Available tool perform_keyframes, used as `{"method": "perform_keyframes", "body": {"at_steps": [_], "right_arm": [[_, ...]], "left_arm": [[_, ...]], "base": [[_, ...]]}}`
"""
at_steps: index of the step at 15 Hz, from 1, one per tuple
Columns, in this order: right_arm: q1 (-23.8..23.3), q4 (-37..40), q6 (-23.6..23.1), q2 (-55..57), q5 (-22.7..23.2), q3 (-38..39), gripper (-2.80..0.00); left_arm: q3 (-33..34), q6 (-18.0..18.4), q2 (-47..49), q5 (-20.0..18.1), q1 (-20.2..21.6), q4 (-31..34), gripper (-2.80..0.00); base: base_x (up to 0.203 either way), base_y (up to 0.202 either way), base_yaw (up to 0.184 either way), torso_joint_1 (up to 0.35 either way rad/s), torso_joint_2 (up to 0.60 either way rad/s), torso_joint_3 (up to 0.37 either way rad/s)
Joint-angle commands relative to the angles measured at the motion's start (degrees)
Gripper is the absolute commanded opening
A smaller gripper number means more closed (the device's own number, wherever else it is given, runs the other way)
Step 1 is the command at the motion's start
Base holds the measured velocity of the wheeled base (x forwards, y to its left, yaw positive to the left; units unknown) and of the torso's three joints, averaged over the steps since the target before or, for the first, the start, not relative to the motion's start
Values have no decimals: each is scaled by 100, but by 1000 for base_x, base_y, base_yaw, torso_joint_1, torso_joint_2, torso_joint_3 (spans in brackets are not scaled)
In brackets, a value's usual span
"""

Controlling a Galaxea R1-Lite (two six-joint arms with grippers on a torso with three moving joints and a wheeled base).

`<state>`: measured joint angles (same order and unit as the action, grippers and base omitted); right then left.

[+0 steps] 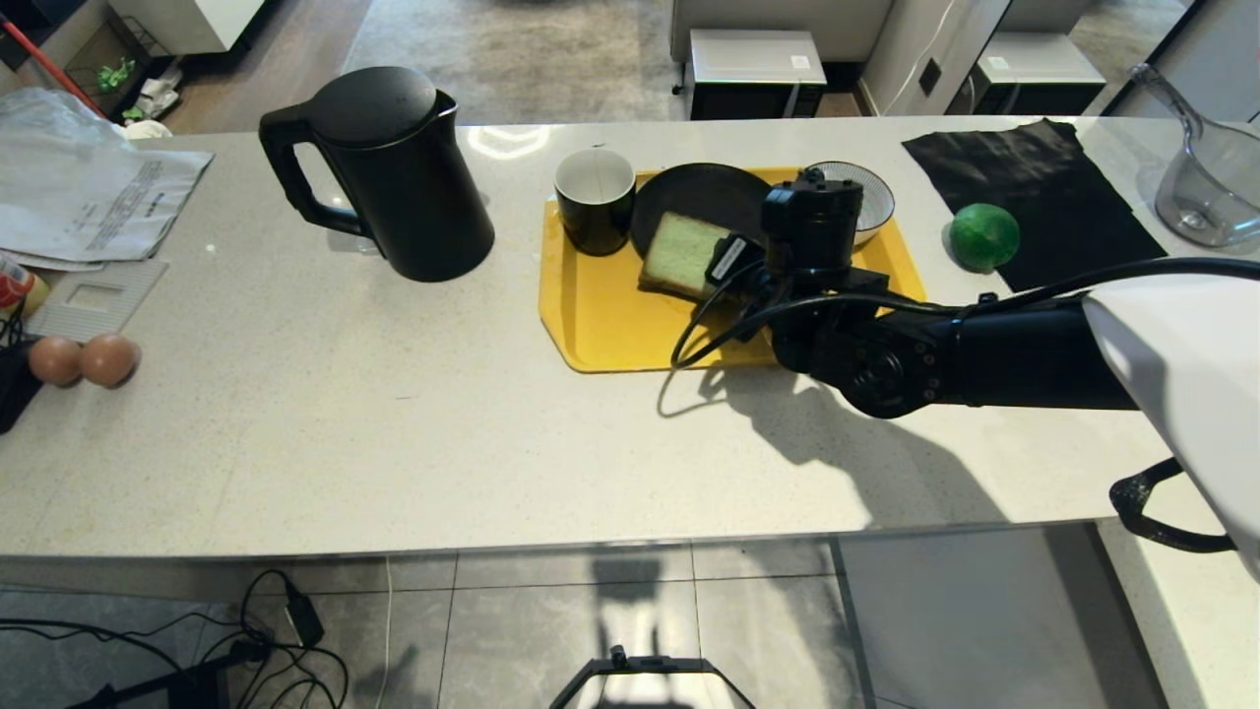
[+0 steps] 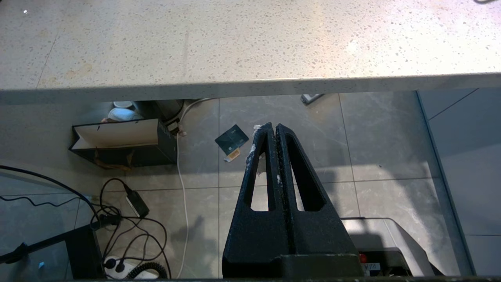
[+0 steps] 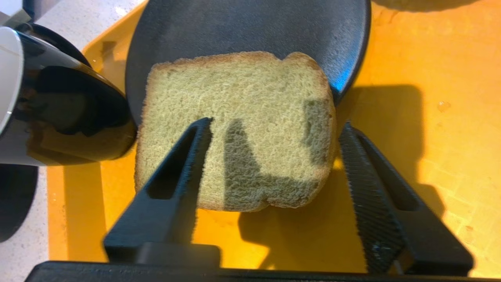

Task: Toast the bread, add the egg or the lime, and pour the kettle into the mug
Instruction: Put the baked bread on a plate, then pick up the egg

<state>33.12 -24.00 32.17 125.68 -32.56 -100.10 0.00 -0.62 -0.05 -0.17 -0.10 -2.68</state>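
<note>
With right pincer (image 3: 274,129) spread over bread (image 3: 238,125) resting half on black plate (image 3: 250,27), left pincer (image 2: 273,131) pressed together; lime (image 1: 984,236), kettle (image 1: 394,167) pour left.

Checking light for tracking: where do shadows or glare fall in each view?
Right wrist view: finger shadows darken the bread. Head view: the right arm's shadow crosses the counter; glare behind the kettle. Left wrist view: bright patch on the counter's surface.
</note>
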Motion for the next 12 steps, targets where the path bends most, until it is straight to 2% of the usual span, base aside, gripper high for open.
{"method": "perform_keyframes", "body": {"at_steps": [1, 5, 8, 12], "right_arm": [[-7, -17, 17, 8, -22, 71, 0], [-107, -17, 1, -170, -22, 170, 0], [-269, -17, -110, -585, -8, 560, 0], [-666, -22, -136, -1808, 570, 1627, 0]], "left_arm": [[88, 1, -4, -1, 1, -4, -280], [88, 1, -4, -1, 1, -4, -280], [88, 1, -4, -1, 1, -4, -280], [88, 1, -4, -1, 1, -4, -280]], "base": [[0, 0, 0, 0, 0, 0], [0, 0, 0, 0, 0, 0], [0, 0, 0, 0, 0, 0], [0, 0, 0, 0, 0, 0]]}}
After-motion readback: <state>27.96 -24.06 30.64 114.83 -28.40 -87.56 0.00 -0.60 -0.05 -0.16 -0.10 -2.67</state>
